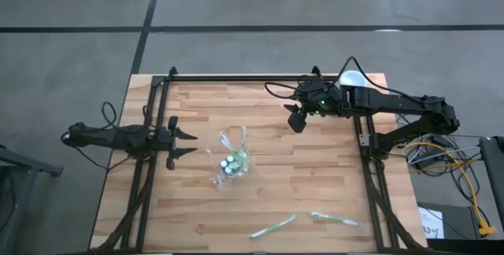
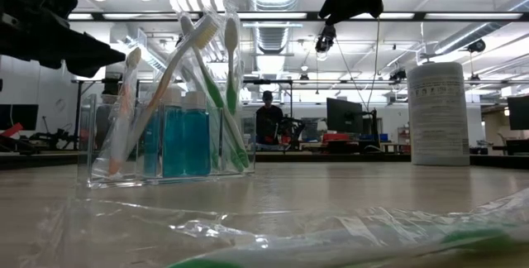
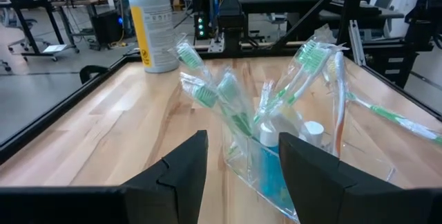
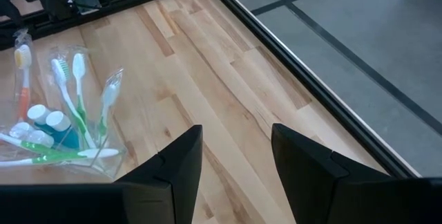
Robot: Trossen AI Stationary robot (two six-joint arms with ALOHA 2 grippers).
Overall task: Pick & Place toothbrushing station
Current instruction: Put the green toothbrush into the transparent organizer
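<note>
Landmark: clear plastic organizer point(image 1: 231, 163) standing near the middle of the wooden table point(image 1: 315, 192).
Organizer contents: wrapped toothbrushes point(image 3: 304, 65) leaning upright in it, most with green and white handles, one orange point(image 4: 23, 79); small bottles of blue liquid point(image 2: 185, 140) with white caps stand among them.
Organizer state: upright, touched by neither gripper.
Loose toothbrush, nearer: a green and white wrapped toothbrush point(image 1: 273, 225) lies flat on the table, well apart from the organizer, toward the table's front edge.
Loose toothbrush, farther: a second wrapped toothbrush point(image 1: 335, 219) lies flat just beyond the first, farther still from the organizer.
Left gripper point(image 1: 187, 137): to the organizer's left, near it but apart, pointing at it; in the left wrist view the organizer sits straight ahead between the fingers point(image 3: 179, 175).
Left jaws: part open, nothing between them.
Right gripper point(image 1: 297, 120): raised above the table, well apart from the organizer toward the table's back right; its wrist view looks down on bare wood with the organizer off to one side.
Right jaws: part open, holding nothing.
White canister point(image 2: 439, 112): upright at the table's back right corner, far from the organizer.
Room: a person point(image 2: 267, 119) stands in the distance behind the organizer in the low view.
</note>
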